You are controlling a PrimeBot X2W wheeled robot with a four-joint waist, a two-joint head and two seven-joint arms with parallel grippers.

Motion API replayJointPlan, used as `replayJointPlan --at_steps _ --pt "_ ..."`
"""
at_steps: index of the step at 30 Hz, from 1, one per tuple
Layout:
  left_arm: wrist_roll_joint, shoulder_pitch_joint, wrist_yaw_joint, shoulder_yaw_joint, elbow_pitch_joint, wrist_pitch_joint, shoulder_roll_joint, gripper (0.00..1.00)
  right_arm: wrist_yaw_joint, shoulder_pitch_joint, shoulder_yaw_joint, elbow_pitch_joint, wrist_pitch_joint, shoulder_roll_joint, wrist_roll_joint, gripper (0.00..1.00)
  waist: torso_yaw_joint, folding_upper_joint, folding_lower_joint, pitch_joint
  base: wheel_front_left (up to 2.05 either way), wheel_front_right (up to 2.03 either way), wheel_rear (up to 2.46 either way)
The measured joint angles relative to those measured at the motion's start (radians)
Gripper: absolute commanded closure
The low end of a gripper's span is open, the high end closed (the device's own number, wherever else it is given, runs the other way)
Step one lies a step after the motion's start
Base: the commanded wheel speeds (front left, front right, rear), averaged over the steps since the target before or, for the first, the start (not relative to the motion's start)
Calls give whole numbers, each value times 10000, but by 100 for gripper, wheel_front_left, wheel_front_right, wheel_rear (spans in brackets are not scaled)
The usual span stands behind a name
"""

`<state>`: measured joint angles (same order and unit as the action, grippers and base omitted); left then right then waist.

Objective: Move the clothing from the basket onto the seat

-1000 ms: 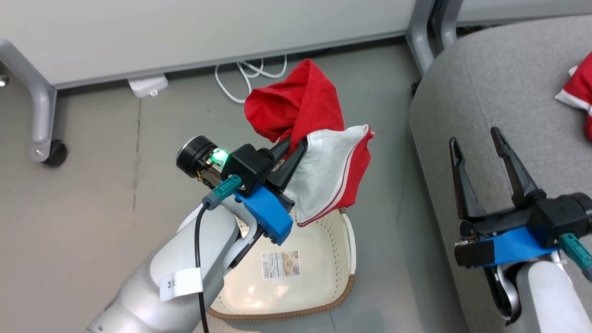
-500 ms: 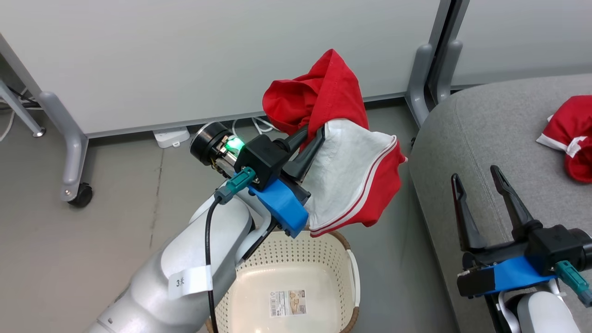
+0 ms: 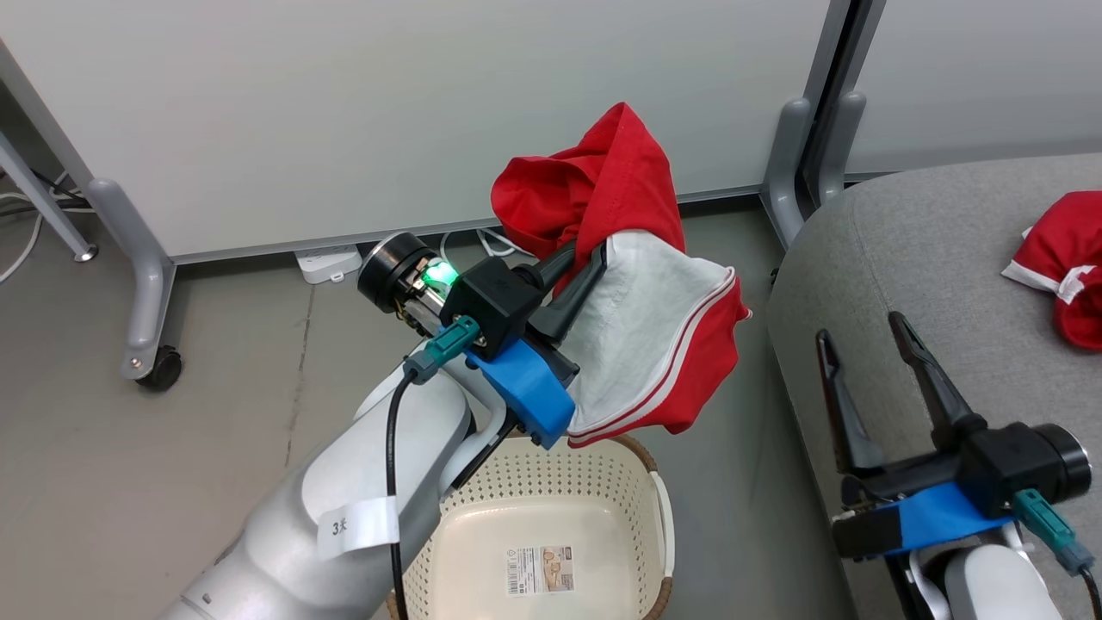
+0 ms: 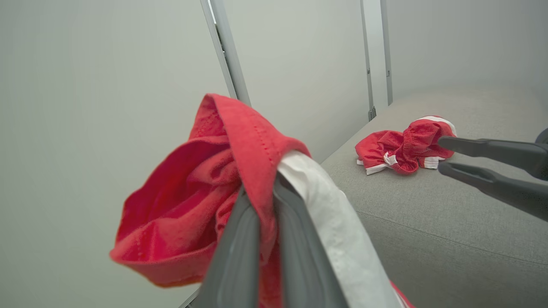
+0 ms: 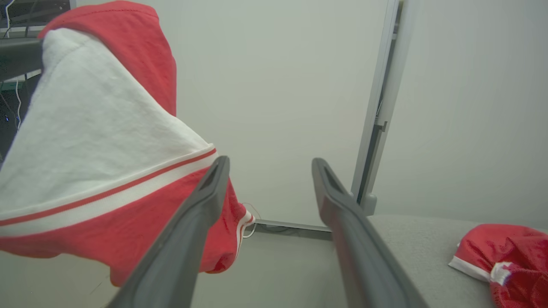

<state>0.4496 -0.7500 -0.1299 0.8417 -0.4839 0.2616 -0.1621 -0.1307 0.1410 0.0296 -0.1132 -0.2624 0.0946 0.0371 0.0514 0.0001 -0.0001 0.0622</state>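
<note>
**A:** Head view first. What has the left gripper [image 3: 584, 254] got?

**B:** Its jaws are clamped on a red garment [image 3: 659, 331], pinched where the red cloth meets the white panel. The garment hangs in the air above the far rim of the basket [image 3: 551, 478], clear of it.

**A:** And the basket?

**B:** It stands on the floor [image 3: 215, 362] near the rounded edge of the seat [image 3: 904, 258], with a label sticker [image 3: 544, 570] on its bottom.

**A:** The right gripper [image 3: 859, 327]?

**B:** It hovers over that same edge of the seat, jaws wide apart with only air between them. A second garment [image 3: 1055, 267] lies bunched on the seat, well in from the edge.

**A:** Left wrist view?

**B:** The jaws are nearly together, with red fabric folded over and between them and the white panel draping down the right side. Beyond, the second garment rests on top of the seat. The right gripper's jaws reach in from the right, and I cannot tell how near they are to it.

**A:** Right wrist view?

**B:** The jaws are spread wide and point at a pale partition panel [image 5: 278, 85]. The held garment hangs at the left, with its white panel above a striped red hem. The second garment sits at the lower right on the seat.
</note>
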Motion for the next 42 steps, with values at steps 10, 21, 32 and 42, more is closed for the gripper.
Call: replayJointPlan --at_steps 10,21,32,42 --pt "-109 -114 0 10 -25 0 59 100 0 1228 1676 -40 0 96 98 0 54 0 1 325 0 0 0" --pt "-286 -398 0 196 -13 0 318 100 0 2635 3149 -1028 0 81 98 0 227 0 1 774 0 0 0" --pt "-282 -546 0 533 79 0 558 100 0 3484 3053 -2591 -2 -71 -410 0 430 0 1 981 0 0 0" --pt "-182 -639 0 740 161 0 642 100 0 3871 2853 -3448 -2 -293 -466 76 458 0 1 950 0 0 0"
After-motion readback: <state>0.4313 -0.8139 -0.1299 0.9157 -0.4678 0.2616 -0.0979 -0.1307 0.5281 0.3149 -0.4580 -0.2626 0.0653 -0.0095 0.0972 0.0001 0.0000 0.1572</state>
